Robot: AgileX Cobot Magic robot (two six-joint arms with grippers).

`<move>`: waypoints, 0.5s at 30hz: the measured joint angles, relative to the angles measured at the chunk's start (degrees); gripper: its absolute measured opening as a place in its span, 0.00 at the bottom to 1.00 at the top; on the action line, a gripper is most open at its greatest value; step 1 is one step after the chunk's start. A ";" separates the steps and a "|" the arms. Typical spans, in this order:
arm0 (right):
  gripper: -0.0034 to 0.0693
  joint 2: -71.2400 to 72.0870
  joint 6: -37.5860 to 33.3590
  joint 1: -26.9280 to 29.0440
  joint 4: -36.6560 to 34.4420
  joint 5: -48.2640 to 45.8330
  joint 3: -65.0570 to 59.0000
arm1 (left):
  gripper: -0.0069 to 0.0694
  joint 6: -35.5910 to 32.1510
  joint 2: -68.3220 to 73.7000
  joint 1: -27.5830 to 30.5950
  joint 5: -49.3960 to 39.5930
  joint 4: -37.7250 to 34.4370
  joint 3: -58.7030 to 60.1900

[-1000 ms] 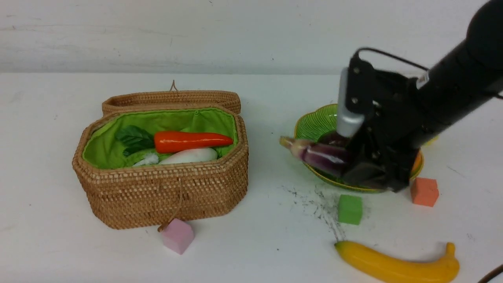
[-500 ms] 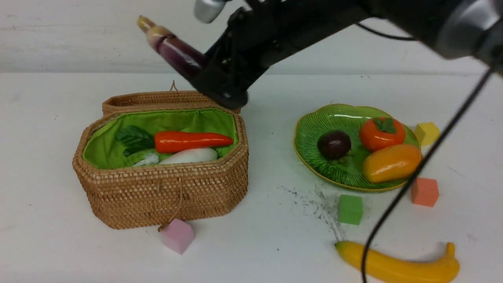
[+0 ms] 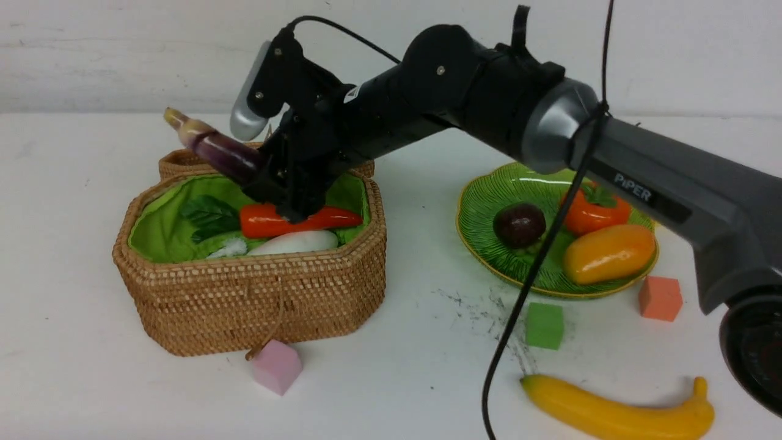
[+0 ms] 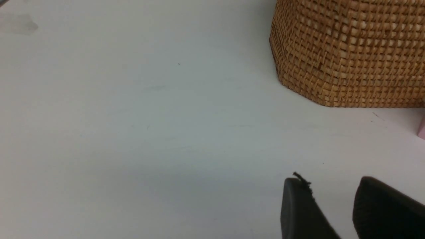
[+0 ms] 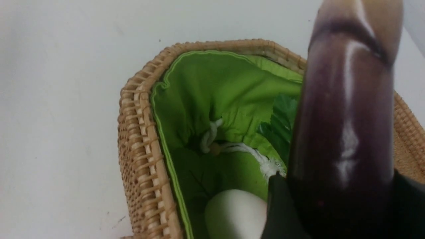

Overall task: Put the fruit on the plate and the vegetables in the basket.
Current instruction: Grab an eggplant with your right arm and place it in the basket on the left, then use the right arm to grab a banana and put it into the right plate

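Note:
My right gripper is part open around the dark purple eggplant, which hangs tilted over the open basket, stem end up and to the left. In the right wrist view the eggplant sits between the dark fingers above the green lining. The carrot-like piece and the white radish lie inside the basket. On the green plate rest the mangosteen, persimmon and mango. The banana lies on the table at front right. My left gripper is open over bare table beside the basket.
A pink cube sits against the basket's front. A green cube and an orange cube lie in front of the plate. The right arm's cable hangs across the plate. The basket's lid lies open behind it.
The right arm carried the eggplant from over the plate up and left, then lowered it over the basket. The plate's fruit came into view. The left gripper has not moved.

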State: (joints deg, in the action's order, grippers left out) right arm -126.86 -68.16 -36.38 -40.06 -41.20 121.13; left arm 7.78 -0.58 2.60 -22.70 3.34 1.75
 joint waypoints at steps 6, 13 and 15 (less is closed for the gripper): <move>0.97 3.13 5.57 2.98 -0.26 -9.11 0.00 | 0.40 0.00 0.00 0.00 0.00 0.00 0.00; 0.90 15.57 12.92 12.21 4.62 -23.35 -5.83 | 0.40 0.00 0.00 0.00 0.00 0.00 0.00; 0.83 21.70 12.22 14.72 10.18 -24.91 -12.48 | 0.40 0.00 0.00 0.00 0.00 0.00 0.00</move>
State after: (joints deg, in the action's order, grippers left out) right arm -105.16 -55.94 -21.65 -29.87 -66.10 108.65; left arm 7.78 -0.58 2.60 -22.70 3.34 1.75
